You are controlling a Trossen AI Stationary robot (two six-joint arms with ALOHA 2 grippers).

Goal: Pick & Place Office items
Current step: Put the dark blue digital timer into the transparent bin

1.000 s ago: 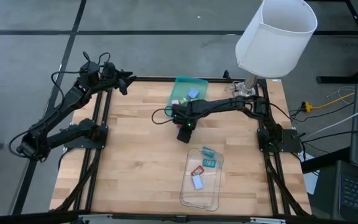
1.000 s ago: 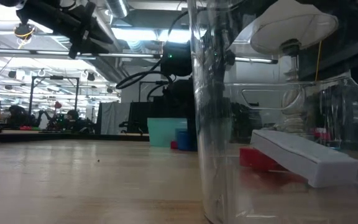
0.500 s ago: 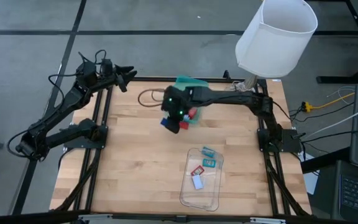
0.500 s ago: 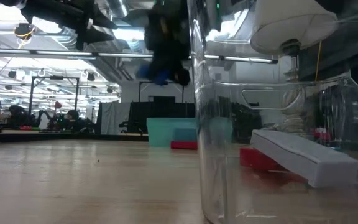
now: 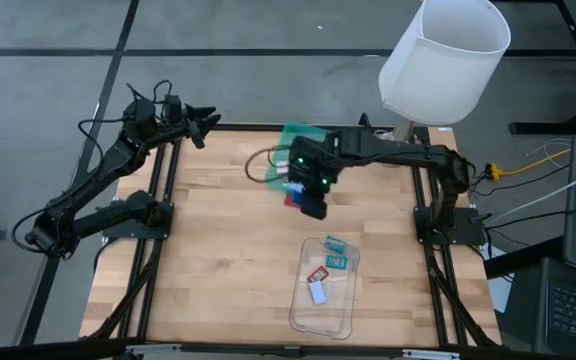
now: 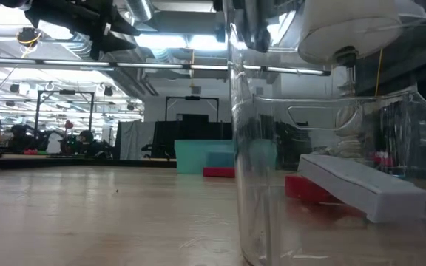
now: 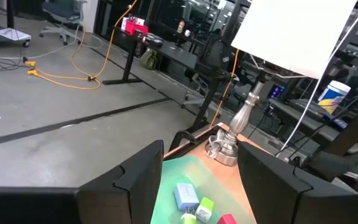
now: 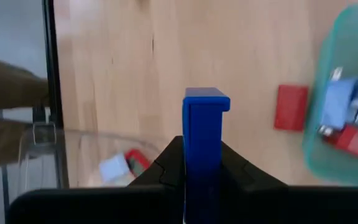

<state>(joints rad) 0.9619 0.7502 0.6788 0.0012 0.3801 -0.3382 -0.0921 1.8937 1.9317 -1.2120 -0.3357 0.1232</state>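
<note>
Black left gripper waits at the table's far left corner, its fingers parted and holding nothing. Right gripper, raised over the table between green tray and clear tray, pinches a blue piece. I judge this the carrying step; next it must reach the clear tray and release. One red piece lies beside the green tray. No writing is readable.

We see the tray at twelve o'clock on the surface, the clear tray at five o'clock, a flat piece lying between them.
</note>
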